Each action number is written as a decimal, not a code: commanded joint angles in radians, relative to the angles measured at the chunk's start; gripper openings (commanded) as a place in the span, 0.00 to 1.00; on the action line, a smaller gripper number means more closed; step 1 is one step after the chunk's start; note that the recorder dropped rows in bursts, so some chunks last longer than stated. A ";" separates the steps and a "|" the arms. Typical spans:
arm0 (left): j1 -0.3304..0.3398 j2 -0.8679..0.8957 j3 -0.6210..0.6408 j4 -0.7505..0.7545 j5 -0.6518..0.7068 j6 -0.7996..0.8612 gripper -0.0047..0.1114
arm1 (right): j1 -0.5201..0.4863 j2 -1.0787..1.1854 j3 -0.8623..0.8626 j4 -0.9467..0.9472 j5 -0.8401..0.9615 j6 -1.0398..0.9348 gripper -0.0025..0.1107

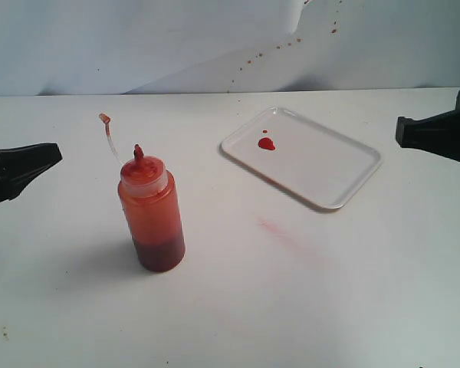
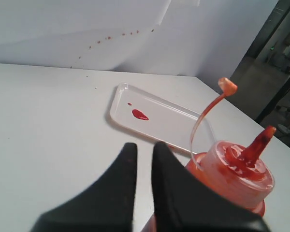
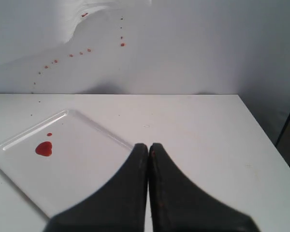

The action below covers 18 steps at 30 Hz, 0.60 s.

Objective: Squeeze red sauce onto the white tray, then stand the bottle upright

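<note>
The bottle (image 1: 152,218) stands upright on the table, left of centre, with dark red sauce (image 1: 159,253) pooled at its bottom. Its tethered tip cap (image 1: 104,118) hangs off, so the red nozzle (image 2: 259,143) is bare. The white tray (image 1: 326,167) lies to the right and further back, carrying a red sauce blob (image 1: 267,143) and a small drop. My left gripper (image 1: 57,153) hovers left of the bottle, apart from it, jaws narrowly open and empty. In the left wrist view the bottle (image 2: 232,176) sits beside the left gripper (image 2: 143,147). My right gripper (image 1: 399,130) is shut, right of the tray.
A faint pink smear (image 1: 280,230) marks the table in front of the tray. Red spatter dots (image 1: 280,46) run across the white backdrop behind. In the right wrist view the tray (image 3: 87,159) and blob (image 3: 44,149) lie ahead of the shut right gripper (image 3: 148,146).
</note>
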 commanded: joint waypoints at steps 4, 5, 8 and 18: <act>0.002 0.004 0.014 -0.020 -0.008 0.023 0.04 | -0.003 -0.005 0.007 0.003 0.019 0.007 0.02; 0.002 0.004 0.014 -0.020 -0.008 0.023 0.04 | -0.003 -0.005 0.007 0.003 0.019 0.007 0.02; 0.002 0.004 0.014 -0.009 -0.008 0.023 0.04 | -0.003 -0.005 0.007 0.003 0.019 0.007 0.02; 0.002 0.004 0.014 -0.007 -0.008 0.031 0.04 | -0.003 -0.005 0.007 0.003 0.019 0.007 0.02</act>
